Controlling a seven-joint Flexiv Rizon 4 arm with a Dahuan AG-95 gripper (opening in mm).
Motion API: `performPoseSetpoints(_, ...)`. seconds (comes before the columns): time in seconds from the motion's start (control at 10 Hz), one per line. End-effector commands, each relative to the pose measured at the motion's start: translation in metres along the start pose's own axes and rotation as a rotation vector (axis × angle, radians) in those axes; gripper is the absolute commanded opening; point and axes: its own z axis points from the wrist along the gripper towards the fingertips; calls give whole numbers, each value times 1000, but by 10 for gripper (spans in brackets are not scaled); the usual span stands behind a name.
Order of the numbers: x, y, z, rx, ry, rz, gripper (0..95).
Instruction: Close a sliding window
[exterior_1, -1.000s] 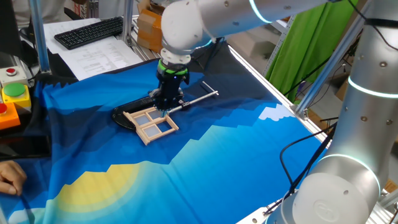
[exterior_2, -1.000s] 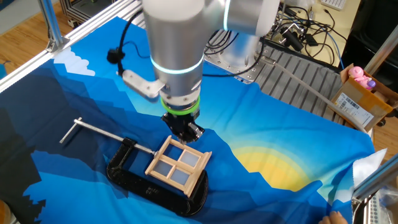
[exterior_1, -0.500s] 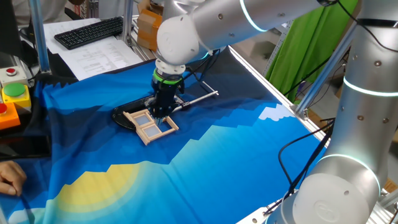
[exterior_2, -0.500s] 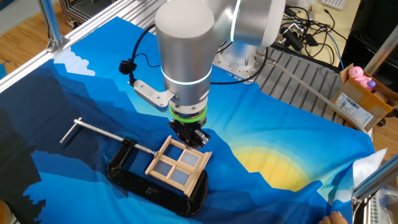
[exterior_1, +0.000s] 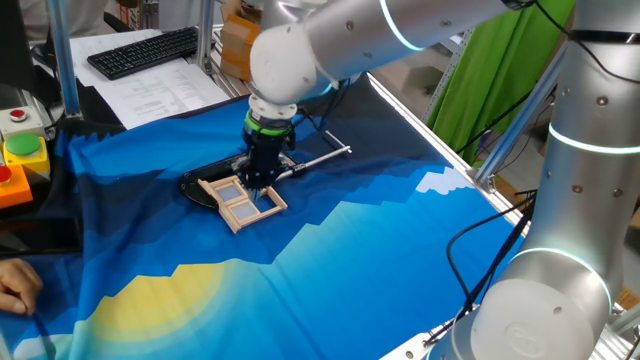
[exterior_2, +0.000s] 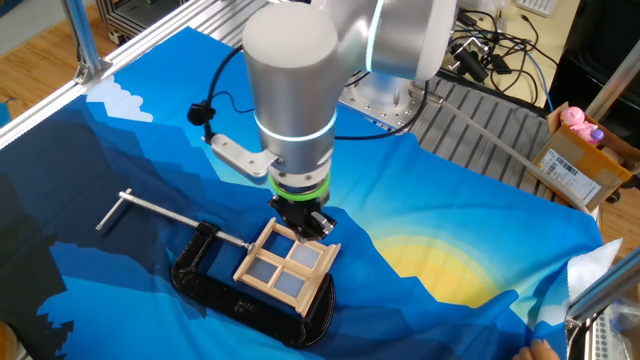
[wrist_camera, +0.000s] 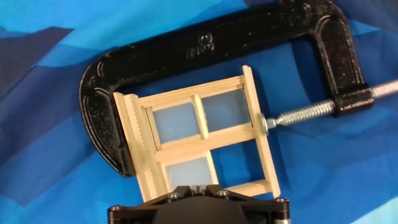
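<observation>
Readable marking: 1 only. Raised cast characters on the black clamp frame (wrist_camera: 205, 46), on its long bar just above the sliding window (wrist_camera: 199, 140); a "3" can be made out, the characters beside it are not legible. Printed sheets (exterior_1: 165, 88) beside the keyboard (exterior_1: 145, 50) carry text too small to read. Cardboard box label (exterior_2: 562, 172): illegible.

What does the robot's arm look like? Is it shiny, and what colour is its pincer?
The arm is made of fat, round, silvery-grey tubes with a smooth sheen. Thin rings around its joints glow pale blue-white. Near the wrist sits a bright green band, and a black cable loops beside it. The pincer at the tip is small and black.
</observation>
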Motion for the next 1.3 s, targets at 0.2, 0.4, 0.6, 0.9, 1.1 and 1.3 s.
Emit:
performPoseSetpoints(0.2,1,-2,-1,72,154,-44,0)
performPoseSetpoints(0.4,1,-2,-1,62,168,-71,0)
performPoseSetpoints(0.6,-1,0,2,59,169,-98,0)
performPoseSetpoints(0.9,-6,2,12,51,168,-117,0)
performPoseSetpoints(1.1,-10,1,19,47,164,-120,0)
performPoseSetpoints(1.3,-12,-2,22,39,162,-125,0)
